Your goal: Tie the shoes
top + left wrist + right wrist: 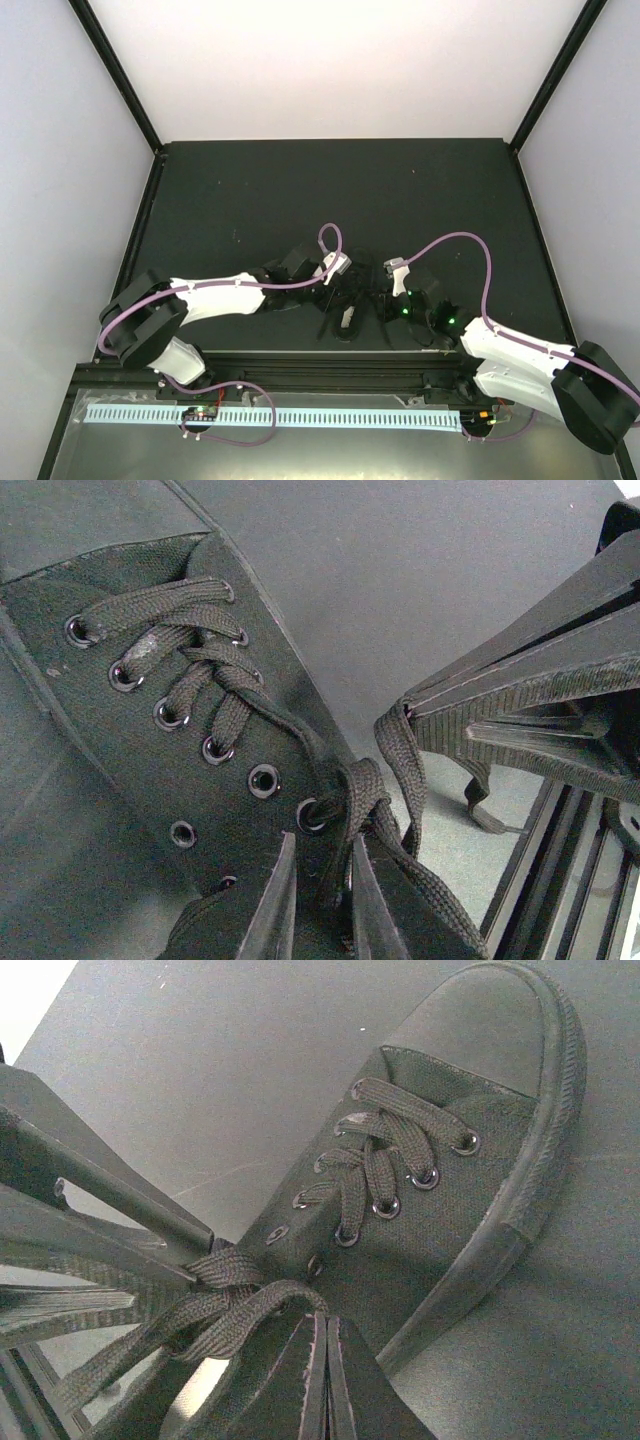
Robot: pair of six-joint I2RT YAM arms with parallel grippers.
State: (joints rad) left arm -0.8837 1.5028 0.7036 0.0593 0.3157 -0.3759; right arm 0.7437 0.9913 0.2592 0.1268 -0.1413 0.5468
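Closest to the left wrist lens, my left fingers (pixel 322 852) stand almost together with only a narrow gap. One strand of the thin flat black laces (pixel 352 800) runs down through that gap and is pinched there. Just beyond them lies the small all-black canvas shoe (pixel 150 730), with its metal eyelets (pixel 264 779) in a row and the lacing crossed over the tongue.

From overhead, the shoe rests on the dark matte worktop (pixel 300 190) close to its near edge, between both sets of fingers. A small pale patch (pixel 347 321) shows on its insole. I cannot tell from that view which way the toe points. The right wrist view places the rubber toe cap (pixel 480 1020) at the end farthest from the lens.

To the right, my right fingers (pixel 322 1325) are pressed nearly shut, with only a hairline slit between them. Lace strands arc from the upper eyelets to their tips. The left wrist view shows one strand clamped at that tip and hanging down from it.
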